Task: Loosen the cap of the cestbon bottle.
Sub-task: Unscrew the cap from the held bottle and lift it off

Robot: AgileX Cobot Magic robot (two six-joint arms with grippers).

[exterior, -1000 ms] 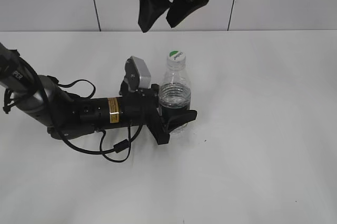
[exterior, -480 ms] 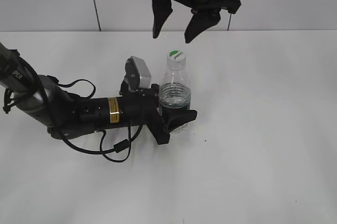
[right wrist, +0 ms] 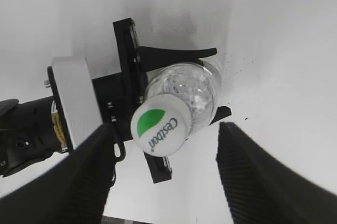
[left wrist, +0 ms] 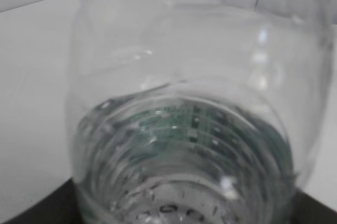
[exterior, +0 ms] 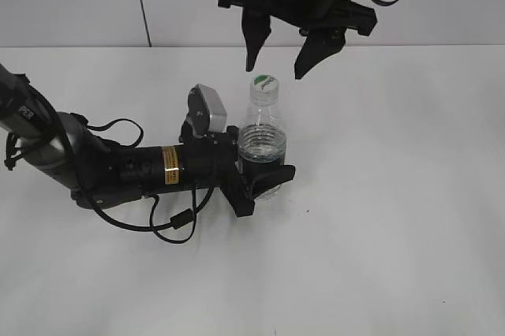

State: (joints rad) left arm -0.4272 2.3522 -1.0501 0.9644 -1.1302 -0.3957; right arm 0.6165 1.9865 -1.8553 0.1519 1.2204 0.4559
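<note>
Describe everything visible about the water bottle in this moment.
The bottle is small, clear plastic, ribbed, with water inside. It stands upright on the white table. Its white cap, marked with a green patch and "Cestbon" lettering, is on the neck. The left gripper clamps it around the lower body. The right gripper hangs open above the cap, not touching.

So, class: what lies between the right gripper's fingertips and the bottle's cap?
Nothing: in the exterior view, the open right gripper hangs above the cap, with only empty air between.
</note>
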